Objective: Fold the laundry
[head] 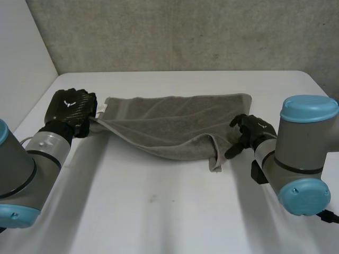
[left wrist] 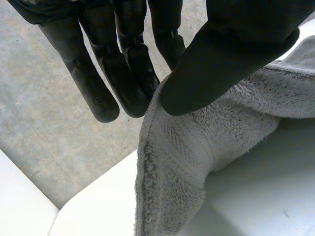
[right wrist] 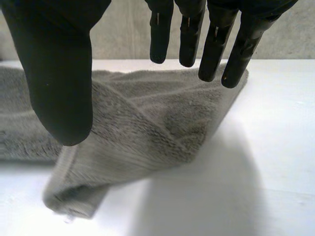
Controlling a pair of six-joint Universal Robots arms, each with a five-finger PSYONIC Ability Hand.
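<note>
While pinching the towel point(head: 175, 124) at its nine-o'clock corner between thumb and fingers, hovered left hand point(head: 71, 108) well above the table point(head: 159, 211). Held right hand point(head: 249, 132) loose, fingers straight and empty, just beside towel's three-o'clock end, mid-table.

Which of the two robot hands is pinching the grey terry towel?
The left robot hand, its thumb clamping the grey terry towel; the right robot hand hangs open near the towel.

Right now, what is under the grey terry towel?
The white table shows beneath the raised end of the grey terry towel, which the left robot hand pinches. Whatever lies under its flat part is covered.
</note>
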